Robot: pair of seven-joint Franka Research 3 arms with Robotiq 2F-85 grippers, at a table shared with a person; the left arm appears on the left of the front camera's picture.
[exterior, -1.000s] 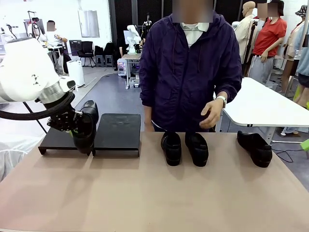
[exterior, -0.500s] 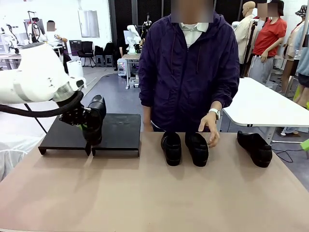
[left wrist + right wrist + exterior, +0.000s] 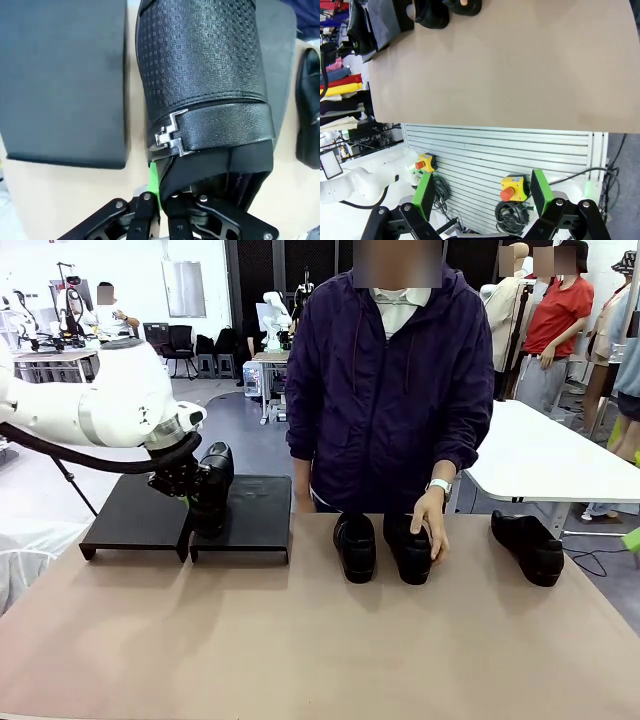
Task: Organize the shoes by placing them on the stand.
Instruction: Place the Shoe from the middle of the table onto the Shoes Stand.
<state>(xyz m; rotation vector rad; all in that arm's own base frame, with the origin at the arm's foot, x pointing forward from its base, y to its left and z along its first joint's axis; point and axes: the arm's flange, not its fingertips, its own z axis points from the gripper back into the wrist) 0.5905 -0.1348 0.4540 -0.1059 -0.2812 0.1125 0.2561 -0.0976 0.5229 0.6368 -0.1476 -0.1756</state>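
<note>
A glossy black leather dress shoe (image 3: 212, 492), its upper stamped with a fine perforated pattern and crossed by a strap with a small silver buckle (image 3: 170, 137), is hanging steeply tilted over the left edge of the stand's right-hand matte-black platform tray (image 3: 255, 508); whether it is touching the tray I cannot tell. The left gripper (image 3: 188, 497) is pinching the rim of the shoe's opening between its closed fingers, the toe pointing away from them, while the white left arm is reaching in from the stand's left, wrist bent downward. The stand's left-hand tray (image 3: 135, 515) is lying just beside. On the tan table (image 3: 300, 640) right of the stand, a matching pair of shoes (image 3: 355, 545) is standing side by side, a person's hand (image 3: 430, 525) resting on the one farther from the stand. A fourth shoe (image 3: 528, 545) is lying farther right again. The right gripper (image 3: 482, 192) is hovering off the table's near edge, well apart from the stand, fingers spread wide around nothing.
</note>
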